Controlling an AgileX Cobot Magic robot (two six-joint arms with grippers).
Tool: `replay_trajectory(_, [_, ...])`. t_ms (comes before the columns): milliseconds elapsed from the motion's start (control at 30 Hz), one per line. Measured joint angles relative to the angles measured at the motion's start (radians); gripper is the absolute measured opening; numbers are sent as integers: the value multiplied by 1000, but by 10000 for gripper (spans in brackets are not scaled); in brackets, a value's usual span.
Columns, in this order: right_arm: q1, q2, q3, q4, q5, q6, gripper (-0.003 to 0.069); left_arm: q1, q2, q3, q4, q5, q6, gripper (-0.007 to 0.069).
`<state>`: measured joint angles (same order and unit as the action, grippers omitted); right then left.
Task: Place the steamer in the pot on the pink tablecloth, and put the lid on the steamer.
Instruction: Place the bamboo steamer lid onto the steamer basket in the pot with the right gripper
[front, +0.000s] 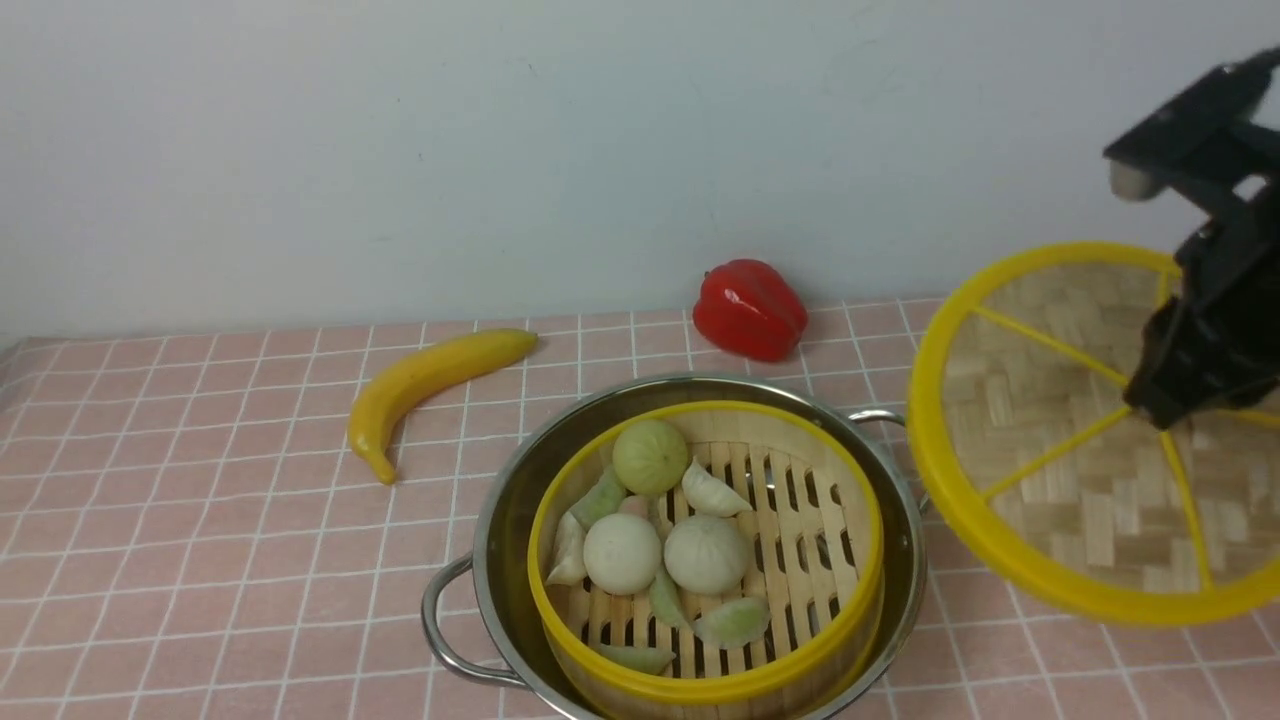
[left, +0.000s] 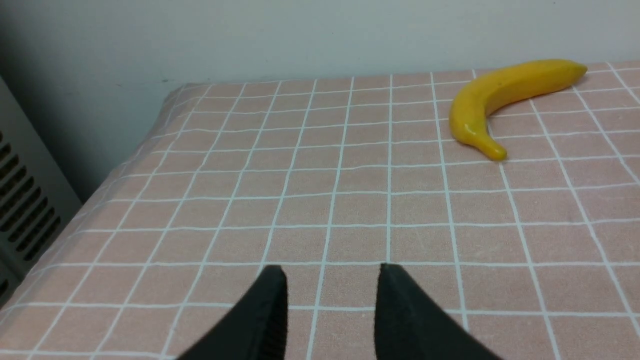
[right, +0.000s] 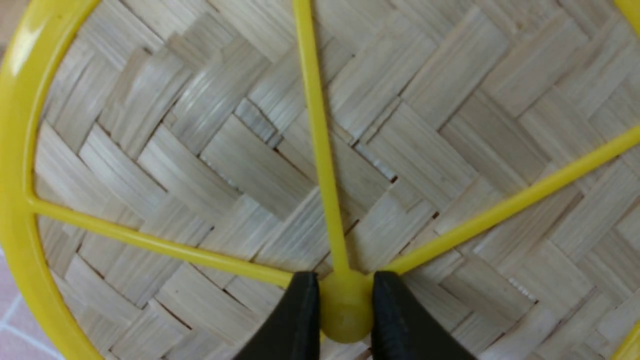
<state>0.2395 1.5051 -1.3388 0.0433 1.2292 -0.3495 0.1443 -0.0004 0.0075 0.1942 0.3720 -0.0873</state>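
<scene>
— How many of each?
— One pot (front: 500, 520), one steamer (front: 800, 530), one lid (front: 1040, 440), one banana (front: 425, 380), one red pepper (front: 750, 308).
— And inside it?
— Three round buns (front: 622, 553), perhaps six dumplings (front: 712, 490); they overlap.

Left end effector (left: 331, 280): matte black, tapered tips. Right arm (front: 1215, 250): black, blocky, possibly pale knob.

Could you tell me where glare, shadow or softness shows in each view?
Front view: highlights on the red bell pepper and the pot; the right gripper is a dark, soft-edged silhouette. Left wrist view: the wall darkens toward one corner; the left gripper shows almost no surface detail. Right wrist view: glare on the yellow rim of the lid; weave slightly soft.
</scene>
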Motion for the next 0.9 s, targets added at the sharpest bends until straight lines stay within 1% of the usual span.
replay_trajectory(67, [0, 55, -67, 50, 2, -72, 145, 0, 0, 0, 0, 0, 0, 243])
replay_trajectory(100, [1, 59, -77, 52, 2, -78, 145, 0, 0, 0, 0, 0, 0, 243])
replay_trajectory(200, [41, 122, -160, 58, 3, -159, 145, 0, 0, 0, 0, 0, 0, 243])
replay_trajectory(233, [41, 125, -164, 58, 3, -161, 145, 0, 0, 0, 0, 0, 0, 243])
replay_trajectory(333, [130, 181, -239, 58, 3, -201, 145, 0, 0, 0, 0, 0, 0, 243])
replay_trajectory(433, [220, 223, -290, 39, 3, -218, 145, 0, 0, 0, 0, 0, 0, 243])
replay_trajectory(467, [273, 250, -314, 25, 3, -225, 145, 0, 0, 0, 0, 0, 0, 243])
replay_trajectory(500, [273, 254, -317, 25, 3, -226, 145, 0, 0, 0, 0, 0, 0, 243])
replay_trajectory(633, [392, 306, -345, 4, 3, -236, 145, 0, 0, 0, 0, 0, 0, 243])
replay_trajectory(667, [397, 308, -346, 3, 3, -235, 145, 0, 0, 0, 0, 0, 0, 243])
replay_trajectory(700, [430, 322, -347, -8, 3, -235, 145, 0, 0, 0, 0, 0, 0, 243])
replay_trajectory(767, [462, 334, -347, -19, 3, -235, 145, 0, 0, 0, 0, 0, 0, 243])
replay_trajectory(900, [494, 357, -347, -23, 3, -235, 145, 0, 0, 0, 0, 0, 0, 243])
